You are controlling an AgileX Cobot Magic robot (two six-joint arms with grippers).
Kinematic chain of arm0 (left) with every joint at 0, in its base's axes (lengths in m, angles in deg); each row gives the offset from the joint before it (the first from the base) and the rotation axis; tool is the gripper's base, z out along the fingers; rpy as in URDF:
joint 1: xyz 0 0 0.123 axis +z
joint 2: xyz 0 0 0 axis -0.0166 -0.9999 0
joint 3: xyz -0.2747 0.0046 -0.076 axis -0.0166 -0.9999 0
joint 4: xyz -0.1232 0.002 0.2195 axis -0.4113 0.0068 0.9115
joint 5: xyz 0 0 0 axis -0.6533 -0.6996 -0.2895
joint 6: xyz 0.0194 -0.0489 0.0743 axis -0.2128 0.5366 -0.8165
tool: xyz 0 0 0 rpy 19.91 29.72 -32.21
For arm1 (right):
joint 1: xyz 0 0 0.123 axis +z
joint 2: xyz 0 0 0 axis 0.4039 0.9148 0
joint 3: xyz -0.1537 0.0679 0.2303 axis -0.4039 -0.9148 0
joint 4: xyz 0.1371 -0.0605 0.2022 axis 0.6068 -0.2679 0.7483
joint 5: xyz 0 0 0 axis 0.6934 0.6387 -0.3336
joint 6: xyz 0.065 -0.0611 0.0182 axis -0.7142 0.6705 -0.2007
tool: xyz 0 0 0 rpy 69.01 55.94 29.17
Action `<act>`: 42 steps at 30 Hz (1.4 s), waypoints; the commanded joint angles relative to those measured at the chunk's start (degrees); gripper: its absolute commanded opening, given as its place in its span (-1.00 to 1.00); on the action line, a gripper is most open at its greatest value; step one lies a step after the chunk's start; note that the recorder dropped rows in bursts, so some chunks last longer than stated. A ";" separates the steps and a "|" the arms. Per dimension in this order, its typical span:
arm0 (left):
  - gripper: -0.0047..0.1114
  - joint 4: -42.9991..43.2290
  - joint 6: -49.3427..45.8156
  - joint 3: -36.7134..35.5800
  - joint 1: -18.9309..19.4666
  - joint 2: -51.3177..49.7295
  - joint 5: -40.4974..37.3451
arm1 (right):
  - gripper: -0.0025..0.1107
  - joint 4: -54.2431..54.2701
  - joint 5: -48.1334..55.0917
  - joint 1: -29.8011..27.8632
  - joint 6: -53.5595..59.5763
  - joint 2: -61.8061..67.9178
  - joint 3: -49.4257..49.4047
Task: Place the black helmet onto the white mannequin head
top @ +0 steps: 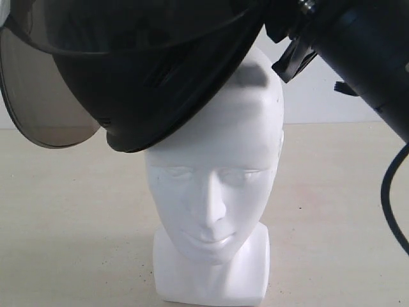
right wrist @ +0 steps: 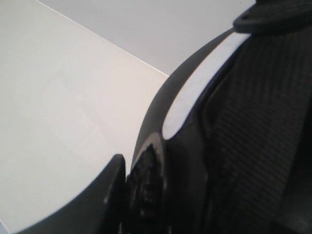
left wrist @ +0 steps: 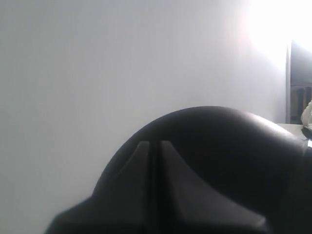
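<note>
R gripper [top: 289,51] clamps black helmet [top: 153,96] at its right rim, over white mannequin head [top: 211,192] (L gripper [left wrist: 153,145] looks shut, empty). Shell prob. stiff, slick; hold rim, not visor [top: 45,109].

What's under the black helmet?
The white head is under the helmet. Its face and one side of its top show. The helmet hides the other side, so I can't see whether they touch.

The claw [right wrist: 145,195] clamps the black helmet [right wrist: 161,103] by its rim, padded lining [right wrist: 263,126] showing, above the pale table [right wrist: 58,122].
</note>
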 commanded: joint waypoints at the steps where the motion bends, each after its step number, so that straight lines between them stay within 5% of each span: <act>1: -0.84 -0.39 -0.71 1.01 0.05 -2.11 2.84 | -0.96 3.01 -5.15 -0.84 3.87 -2.65 0.23; 14: -0.84 4.92 6.39 11.27 0.05 -11.27 10.29 | -0.96 2.20 -5.15 -0.84 4.32 -2.65 0.23; 31: -0.84 6.68 7.08 13.65 -0.19 -16.45 12.99 | -0.96 1.89 -5.15 -0.84 5.86 -2.65 0.23; 42: -0.84 7.27 7.08 13.65 -3.96 -16.45 12.18 | -0.96 1.89 -0.80 -0.84 8.76 -7.88 0.23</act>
